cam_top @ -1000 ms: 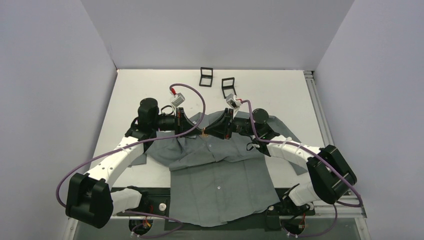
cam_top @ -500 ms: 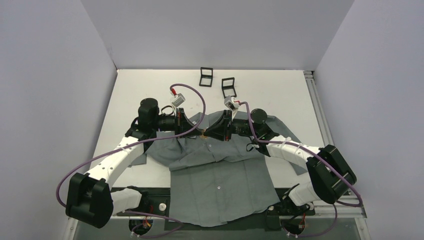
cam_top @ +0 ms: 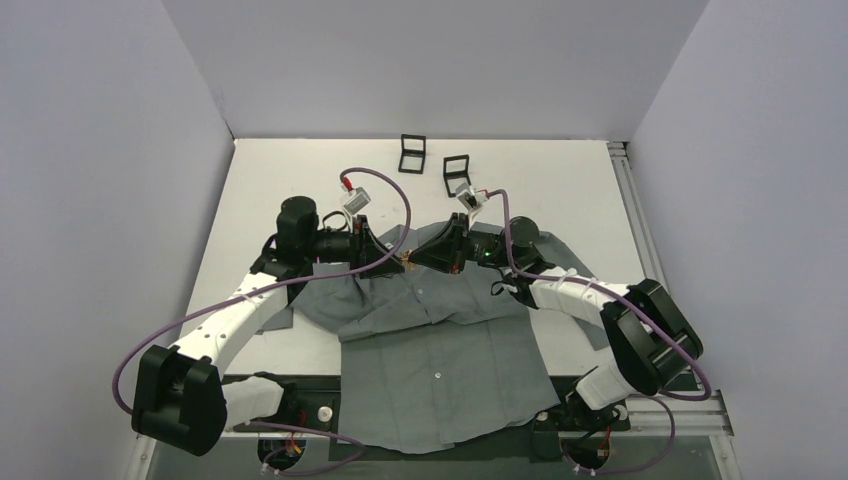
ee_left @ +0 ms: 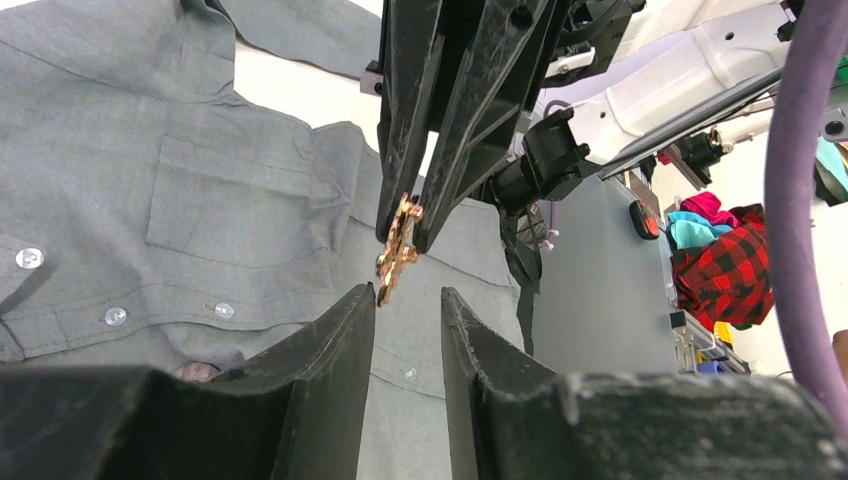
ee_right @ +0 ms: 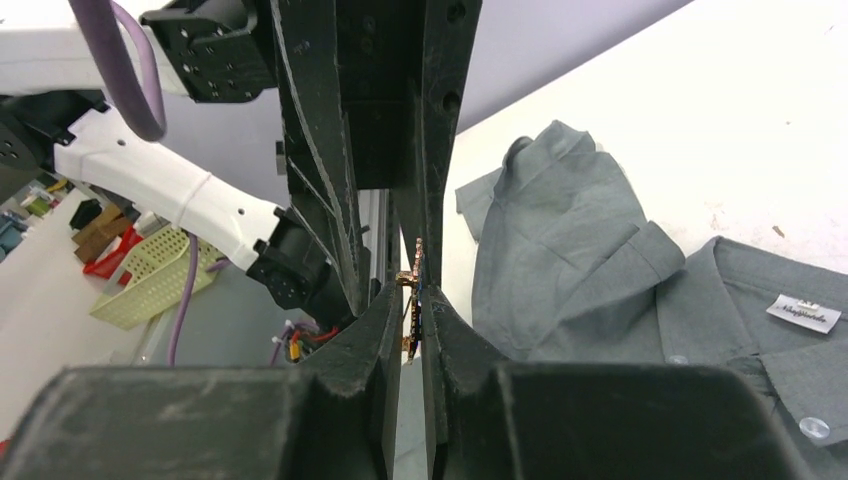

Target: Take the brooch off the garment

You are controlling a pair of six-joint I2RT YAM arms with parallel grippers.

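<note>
Top external view: both arms reach forward and bend inward over the garment (cam_top: 440,350), their grippers meeting tip to tip above its collar.
Left gripper (ee_left: 408,300) stands parted, grasping nothing. Right gripper (ee_right: 412,296) is pinched on the brooch (ee_left: 398,250), held in the air above the garment. The brooch sits edge-on, its shape hard to read.

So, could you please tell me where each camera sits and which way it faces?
Top external: above, behind the bases, looking down on the table, shirt, both arms.
Left wrist: past its own open left fingers toward the right fingers pinching the brooch.
Right wrist: along its own fingers toward the left arm.
Shared: the brooch.
</note>
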